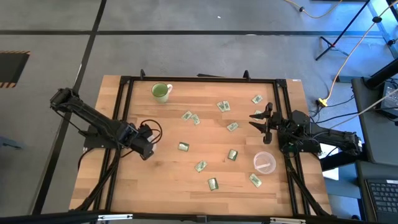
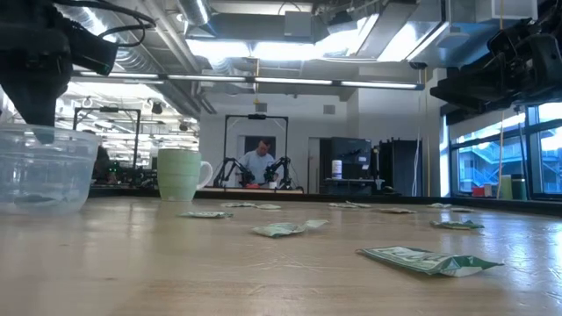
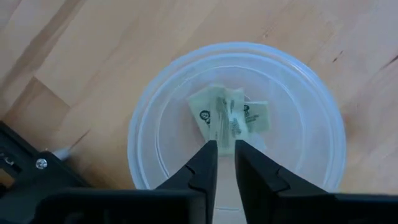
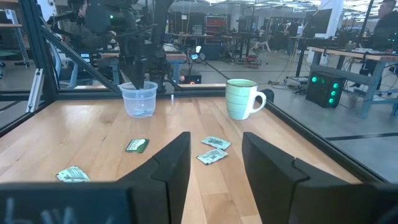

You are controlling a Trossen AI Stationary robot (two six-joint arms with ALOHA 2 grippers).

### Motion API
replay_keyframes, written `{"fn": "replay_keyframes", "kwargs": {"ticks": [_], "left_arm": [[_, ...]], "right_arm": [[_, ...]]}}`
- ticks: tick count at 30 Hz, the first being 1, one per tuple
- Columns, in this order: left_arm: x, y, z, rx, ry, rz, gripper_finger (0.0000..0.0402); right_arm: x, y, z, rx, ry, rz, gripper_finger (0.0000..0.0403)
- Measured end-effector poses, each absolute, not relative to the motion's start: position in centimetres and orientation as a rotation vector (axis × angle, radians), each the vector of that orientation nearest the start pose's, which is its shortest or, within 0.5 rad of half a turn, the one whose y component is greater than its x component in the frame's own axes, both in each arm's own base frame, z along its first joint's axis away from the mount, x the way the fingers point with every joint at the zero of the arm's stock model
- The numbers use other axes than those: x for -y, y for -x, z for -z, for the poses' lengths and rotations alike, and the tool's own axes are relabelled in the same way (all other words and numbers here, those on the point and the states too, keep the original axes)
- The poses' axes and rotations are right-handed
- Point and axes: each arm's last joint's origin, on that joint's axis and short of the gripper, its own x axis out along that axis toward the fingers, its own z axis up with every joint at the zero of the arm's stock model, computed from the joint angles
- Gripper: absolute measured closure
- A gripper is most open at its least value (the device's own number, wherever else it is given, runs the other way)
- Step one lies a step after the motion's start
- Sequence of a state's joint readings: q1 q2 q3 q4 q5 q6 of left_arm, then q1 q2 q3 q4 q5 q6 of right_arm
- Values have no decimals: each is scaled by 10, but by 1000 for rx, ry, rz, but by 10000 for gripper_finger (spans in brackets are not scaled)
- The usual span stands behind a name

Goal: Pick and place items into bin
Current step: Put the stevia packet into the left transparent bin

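Observation:
A clear round bin [image 3: 149,124] sits on the wooden table, with a few green-and-white packets [image 3: 230,115] lying on its bottom. My left gripper [image 3: 226,146] hangs over the bin's mouth, pointing down, fingers open by a narrow gap with nothing between them. It covers the bin in the high view [image 1: 146,151]. The low view shows the bin [image 2: 44,171] under that arm. My right gripper [image 4: 216,146] is partly open at the table's right side [image 1: 261,116], level and facing left. Several packets [image 1: 200,166] lie flat across the table.
A light-green mug [image 1: 161,92] stands near the far left corner. Another clear round container [image 1: 264,163] stands near the right arm, with a packet [image 1: 255,180] beside it. A black frame [image 1: 199,79] rims the table. A person [image 2: 261,162] stands far behind in the room.

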State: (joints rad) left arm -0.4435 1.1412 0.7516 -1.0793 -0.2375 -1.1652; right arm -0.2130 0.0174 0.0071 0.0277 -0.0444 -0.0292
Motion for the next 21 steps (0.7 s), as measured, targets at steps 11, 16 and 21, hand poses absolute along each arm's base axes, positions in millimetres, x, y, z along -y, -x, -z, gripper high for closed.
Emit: {"fn": "replay_keyframes", "kwargs": {"ticks": [11, 16, 21], "left_arm": [[61, -178, -256, -1071, 383, -552, 331], [39, -196, -266, -981, 358, -527, 331], [10, -221, -266, -924, 284, -455, 331]], "right_arm": [[20, -96, -167, 15, 32, 169, 253], [20, -96, -167, 14, 32, 169, 253], [20, -96, -167, 15, 31, 169, 253]]}}
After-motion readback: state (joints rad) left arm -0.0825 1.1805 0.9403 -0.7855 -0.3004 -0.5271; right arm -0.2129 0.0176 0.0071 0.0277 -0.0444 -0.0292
